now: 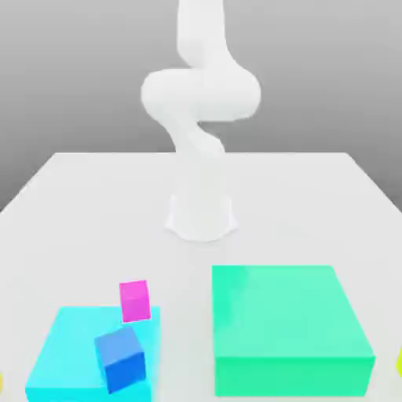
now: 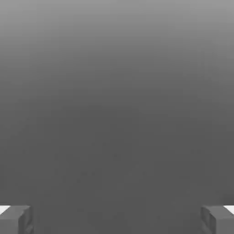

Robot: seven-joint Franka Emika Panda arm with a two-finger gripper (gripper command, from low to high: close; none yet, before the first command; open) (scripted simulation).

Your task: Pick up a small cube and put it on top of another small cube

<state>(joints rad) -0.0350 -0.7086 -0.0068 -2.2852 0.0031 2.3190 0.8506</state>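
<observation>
A small magenta cube [image 1: 134,300] stands on the far edge of a flat cyan block [image 1: 71,353] at the exterior view's lower left. A small blue cube [image 1: 122,359] rests tilted on that same block, nearer the front. The white arm [image 1: 200,102] rises from its base [image 1: 201,216] at the table's middle, well behind both cubes. In the hand view my gripper [image 2: 117,219] is open, its two grey fingertips [image 2: 16,219] far apart with nothing between them, facing a plain grey background.
A large green block [image 1: 286,326] sits at the exterior view's lower right, beside the cyan block. Small yellow shapes [image 1: 398,361] peek in at the lower right and lower left edges. The white table [image 1: 94,204] spreads around the base.
</observation>
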